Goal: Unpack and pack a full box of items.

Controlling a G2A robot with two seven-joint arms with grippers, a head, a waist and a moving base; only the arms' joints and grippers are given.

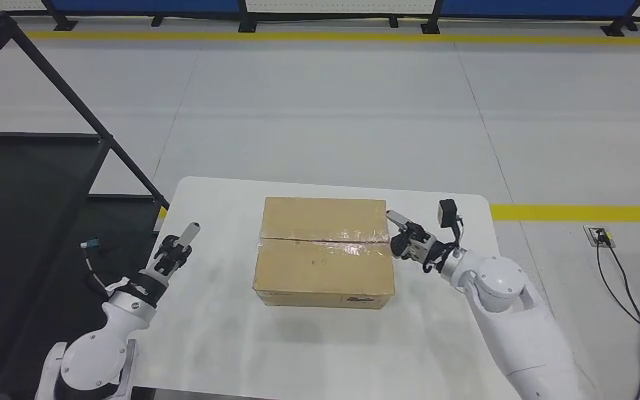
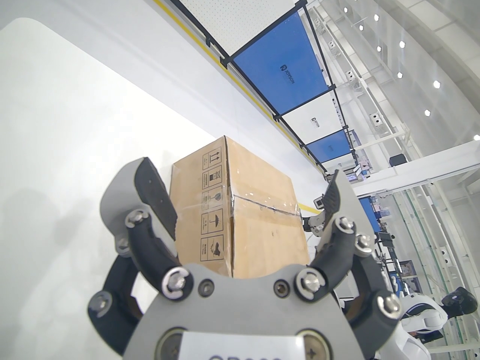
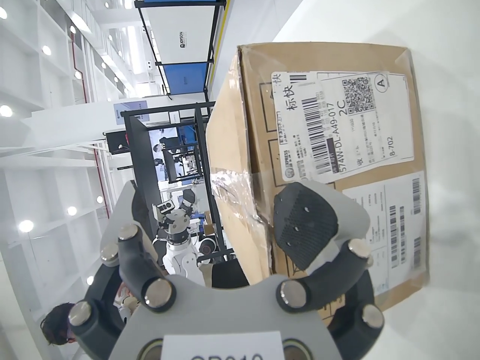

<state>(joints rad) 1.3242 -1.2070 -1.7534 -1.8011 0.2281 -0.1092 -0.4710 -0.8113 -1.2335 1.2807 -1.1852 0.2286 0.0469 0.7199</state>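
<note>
At tabletop (image 1: 215,330) centre: box (image 1: 323,251), taped shut.
Left gripper (image 1: 180,240): 9 o'clock of box, apart, fingers open.
Right gripper (image 1: 400,238): 3 o'clock, fingers open astride box edge.

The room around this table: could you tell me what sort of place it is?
Probably a robotics lab or factory hall: yellow floor line, blue and white partition panels, a taped cardboard box on a table.
</note>
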